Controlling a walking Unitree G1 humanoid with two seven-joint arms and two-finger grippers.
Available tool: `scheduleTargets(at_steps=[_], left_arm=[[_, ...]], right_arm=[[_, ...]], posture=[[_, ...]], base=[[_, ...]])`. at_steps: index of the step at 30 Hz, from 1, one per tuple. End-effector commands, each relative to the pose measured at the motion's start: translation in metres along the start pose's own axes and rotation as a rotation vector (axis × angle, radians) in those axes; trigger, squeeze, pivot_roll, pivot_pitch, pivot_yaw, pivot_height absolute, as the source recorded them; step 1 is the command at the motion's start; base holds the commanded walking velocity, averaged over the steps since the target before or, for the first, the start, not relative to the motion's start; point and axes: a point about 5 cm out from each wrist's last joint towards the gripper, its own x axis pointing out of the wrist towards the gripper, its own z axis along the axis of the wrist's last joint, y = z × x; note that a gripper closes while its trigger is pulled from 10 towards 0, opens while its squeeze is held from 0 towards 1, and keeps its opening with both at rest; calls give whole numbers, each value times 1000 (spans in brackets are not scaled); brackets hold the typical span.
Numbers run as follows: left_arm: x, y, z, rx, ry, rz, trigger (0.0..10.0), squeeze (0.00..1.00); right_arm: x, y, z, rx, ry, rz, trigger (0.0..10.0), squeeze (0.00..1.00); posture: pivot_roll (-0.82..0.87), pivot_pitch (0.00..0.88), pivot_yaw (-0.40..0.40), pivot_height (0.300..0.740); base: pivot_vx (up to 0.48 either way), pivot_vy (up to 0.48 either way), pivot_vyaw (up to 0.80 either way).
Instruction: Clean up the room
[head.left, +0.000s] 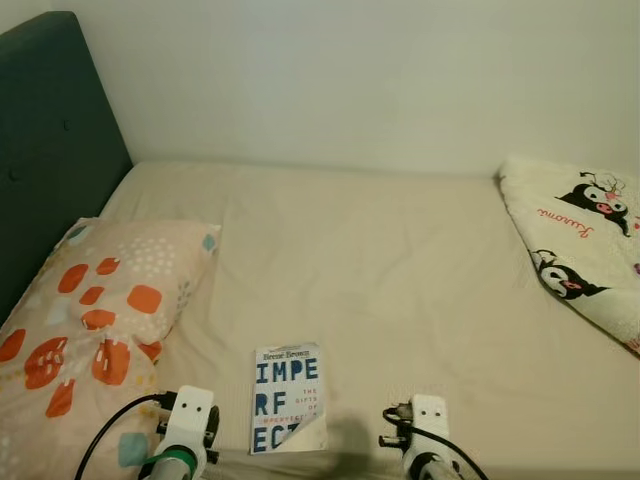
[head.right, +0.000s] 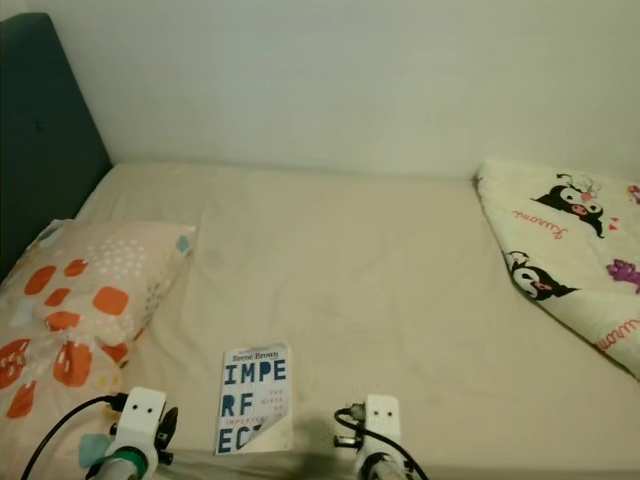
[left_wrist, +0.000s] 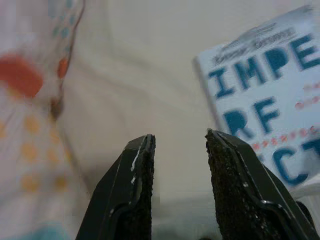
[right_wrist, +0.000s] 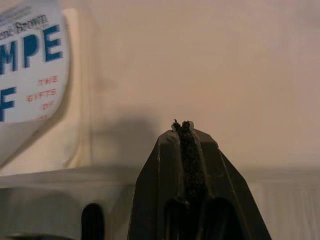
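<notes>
Left tool (left_wrist: 177, 145): lower middle of the left wrist view, fingers parted by a narrow gap, nothing between them; it hangs over the bed's near edge, just left of the book.
Right tool (right_wrist: 184, 125): lower middle of the right wrist view, fingers pressed together, holding nothing; over the near edge, just right of the book.
Book (head.left: 288, 396): lower middle of the head views, flat on the sheet between the two arms, near the bed's front edge.
Book look: white cover, big blue letters "IMPE / RF / EC", small red words, author line on top; its lower right corner curls up.
Book axis: long side runs near to far, title top toward the wall.
Pillow (head.left: 85, 325): lower left, cream with orange spots, well left of the book.
Bed (head.left: 380, 270): beige sheet, faintly creased.
Blanket (head.left: 585, 240): right edge, white with black cartoon figures.
Headboard (head.left: 45, 140): upper left, dark.
Wall (head.left: 350, 70): top, plain white.
</notes>
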Motion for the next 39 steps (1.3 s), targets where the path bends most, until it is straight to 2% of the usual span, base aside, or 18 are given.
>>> scheduleTargets(at_steps=[1, 6, 8, 10, 13, 15, 20, 24, 28, 35, 39], left_arm=[[1, -2, 4, 1, -32, 2, 10000, 0], [2, 1, 7, -22, -60, 28, 10000, 0], [2, 4, 9, -65, -75, 48, 10000, 0], [1, 6, 9, -85, -80, 72, 10000, 0], [1, 7, 8, -91, -80, 81, 10000, 0], [0, 11, 6, -92, -79, 107, 10000, 0], [-2, 12, 5, -81, -84, 116, 10000, 0], [-3, 11, 4, -77, -93, 115, 10000, 0], [-2, 12, 4, -95, -86, 116, 10000, 0], [-1, 8, 9, -55, -111, 67, 10000, 0], [0, 9, 10, -62, -115, 71, 10000, 0]], right_arm=[[-3, -3, -9, -5, 38, -8, 10000, 0], [-2, -1, -9, -12, 39, 8, 10000, 0], [-2, 3, -8, -86, 32, 41, 10000, 0], [-2, 4, -8, -113, 38, 52, 10000, 0], [-2, 4, -9, -116, 41, 52, 10000, 0], [-2, 7, -9, -162, 39, 66, 10000, 0], [-2, 9, -8, -198, 39, 93, 10000, 0], [-2, 8, -10, -168, 51, 87, 10000, 0], [-2, 1, -12, -93, 67, 20, 10000, 0], [-3, -1, -13, -102, 68, 12, 10000, 0], [-3, 0, -15, -62, 87, 11, 10000, 0]], posture=[[32, 0, 21, 740], [36, 0, 21, 740], [40, 0, 21, 740], [41, 0, 19, 740], [41, 0, 19, 740], [46, 0, 14, 740], [53, 0, 9, 740], [53, 0, 8, 740], [51, 0, 14, 740], [43, 0, 25, 740], [43, 0, 32, 740]], base=[[0, 0, -800], [0, 0, -741], [0, 0, 0], [0, 0, 0], [0, 0, 0], [0, 0, 0], [0, 0, 328], [0, 0, 800], [0, 0, 0], [0, 0, 0], [0, 0, -800]])
